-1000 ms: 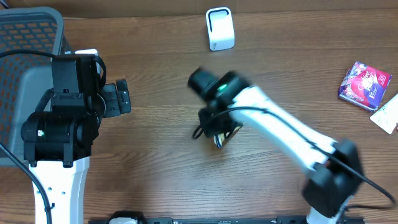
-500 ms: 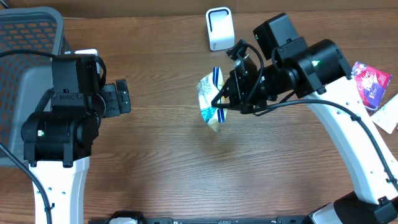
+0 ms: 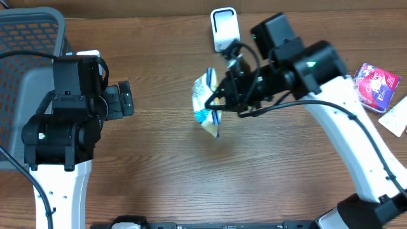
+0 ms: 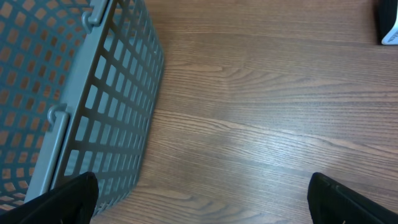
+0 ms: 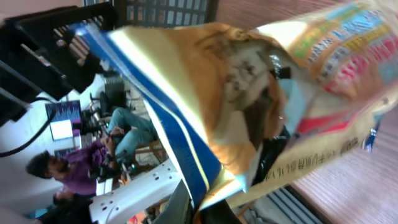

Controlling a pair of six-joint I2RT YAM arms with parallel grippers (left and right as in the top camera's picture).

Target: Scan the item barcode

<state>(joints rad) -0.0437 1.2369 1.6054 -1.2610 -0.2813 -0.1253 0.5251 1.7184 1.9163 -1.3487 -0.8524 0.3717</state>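
Table (image 3: 159, 184): brown wood grain, bearing the rest.
Basket (image 3: 28, 32): grey mesh, at the far left corner, beside the left arm.
Left gripper (image 4: 205, 202): jaws spread wide, holding nothing, over bare wood next to the basket wall.
Right gripper (image 3: 224, 97): jaws clamped tight on the snack bag, over mid-table.
Snack bag (image 3: 205, 102): crinkled, blue, white and yellow, near the scanner, on its near side.
Scanner (image 3: 225, 28): white, upright at the far edge.
Pink packet (image 3: 373, 86): lying near the right edge.
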